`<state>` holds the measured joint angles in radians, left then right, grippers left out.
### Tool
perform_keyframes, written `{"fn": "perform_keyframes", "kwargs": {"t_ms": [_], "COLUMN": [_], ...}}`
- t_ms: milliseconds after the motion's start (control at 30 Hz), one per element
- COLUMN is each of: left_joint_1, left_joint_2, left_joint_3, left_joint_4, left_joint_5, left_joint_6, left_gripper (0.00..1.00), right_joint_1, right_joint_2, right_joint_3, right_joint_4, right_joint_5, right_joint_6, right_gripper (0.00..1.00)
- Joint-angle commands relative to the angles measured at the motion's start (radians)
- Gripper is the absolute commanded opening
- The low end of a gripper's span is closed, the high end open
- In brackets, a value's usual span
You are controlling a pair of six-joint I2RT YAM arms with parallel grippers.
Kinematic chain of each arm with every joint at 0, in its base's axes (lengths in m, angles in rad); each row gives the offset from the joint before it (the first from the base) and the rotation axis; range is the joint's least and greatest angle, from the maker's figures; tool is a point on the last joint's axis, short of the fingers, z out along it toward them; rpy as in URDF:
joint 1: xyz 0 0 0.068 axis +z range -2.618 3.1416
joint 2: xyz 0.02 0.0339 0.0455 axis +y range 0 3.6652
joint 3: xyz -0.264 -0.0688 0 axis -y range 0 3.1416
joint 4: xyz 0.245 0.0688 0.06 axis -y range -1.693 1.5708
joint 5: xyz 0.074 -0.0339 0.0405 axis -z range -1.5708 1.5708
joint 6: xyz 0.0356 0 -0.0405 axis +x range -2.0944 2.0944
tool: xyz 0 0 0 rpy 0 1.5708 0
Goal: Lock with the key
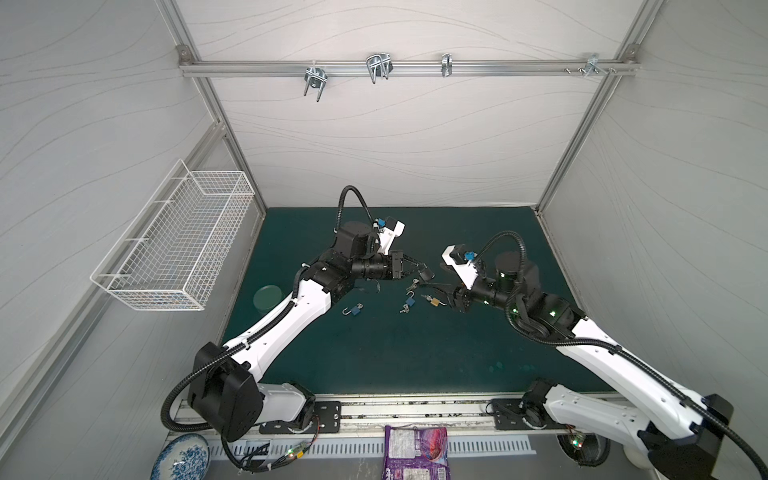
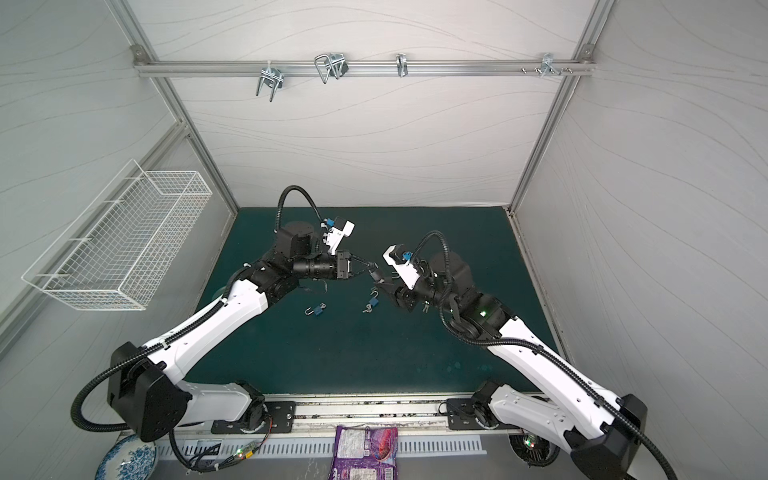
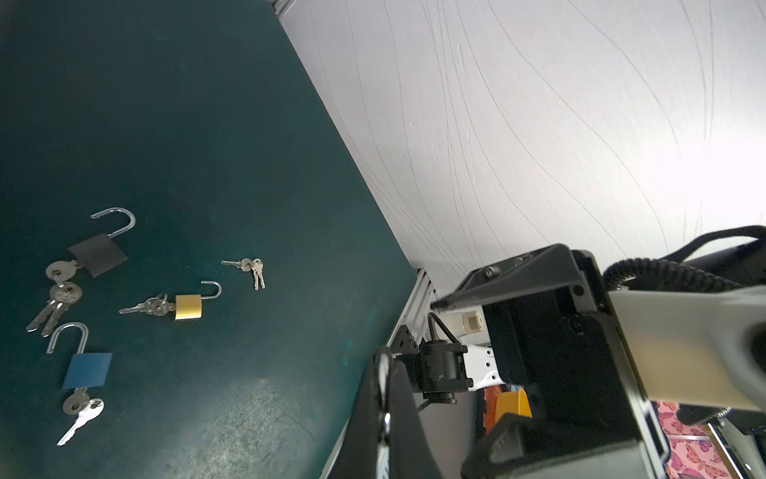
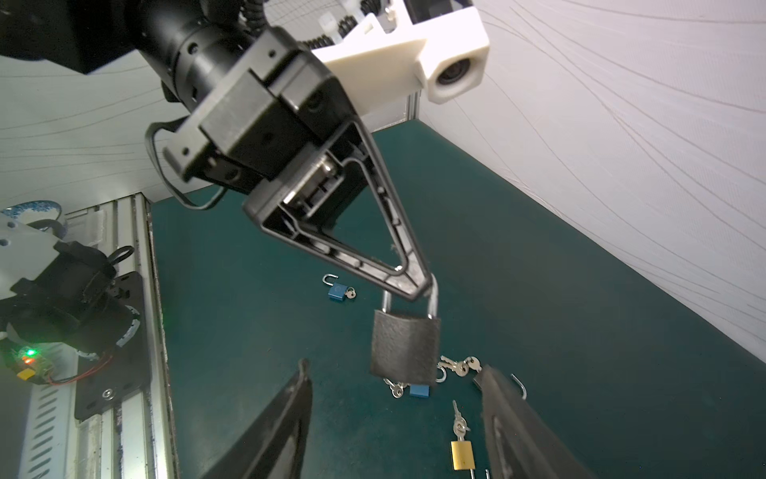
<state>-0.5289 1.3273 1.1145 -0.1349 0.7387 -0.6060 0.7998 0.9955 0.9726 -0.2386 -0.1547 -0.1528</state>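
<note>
A black padlock (image 4: pixel 405 352) hangs in the air by its steel shackle, which my left gripper (image 4: pixel 418 288) is shut on; both top views show it (image 1: pixel 426 274) (image 2: pixel 377 274) above mid-mat. Both shackle legs sit in the body and no key shows in it. My right gripper (image 4: pixel 393 367) stands open just short of the lock, one finger on each side. On the green mat (image 3: pixel 207 166) lie a second black padlock (image 3: pixel 97 253), a gold one (image 3: pixel 188 307) and a blue one (image 3: pixel 87 369), each open with keys in it. A loose key bunch (image 3: pixel 248 269) lies beside them.
Another open blue padlock (image 1: pixel 355 309) lies further left on the mat, near a round green disc (image 1: pixel 268 297). A white wire basket (image 1: pixel 174 245) hangs on the left wall and metal hooks (image 1: pixel 378 66) on the back rail. A purple packet (image 1: pixel 415 455) and a patterned plate (image 1: pixel 180 457) lie in front.
</note>
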Motion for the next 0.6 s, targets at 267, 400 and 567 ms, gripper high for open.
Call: {"fn": "perform_keyframes", "kwargs": {"t_ms": [267, 400, 567], "left_joint_1": [-0.026, -0.028, -0.03], "left_joint_2": [-0.002, 0.0, 0.005], "left_joint_3": [0.043, 0.045, 0.044], "left_joint_4": [0.076, 0.087, 0.091], "left_joint_5": [-0.019, -0.016, -0.005], "left_joint_6": [-0.02, -0.028, -0.03], "left_gripper": [0.0, 0.0, 0.0], "right_joint_1": [0.02, 0.02, 0.02], "right_joint_2": [0.119, 0.139, 0.161], "right_joint_3": [0.098, 0.112, 0.129], "right_joint_4": [-0.078, -0.091, -0.096], "right_joint_5": [0.07, 0.086, 0.082], "right_joint_6": [-0.02, -0.021, 0.012], "right_gripper": [0.56, 0.47, 0.33]}}
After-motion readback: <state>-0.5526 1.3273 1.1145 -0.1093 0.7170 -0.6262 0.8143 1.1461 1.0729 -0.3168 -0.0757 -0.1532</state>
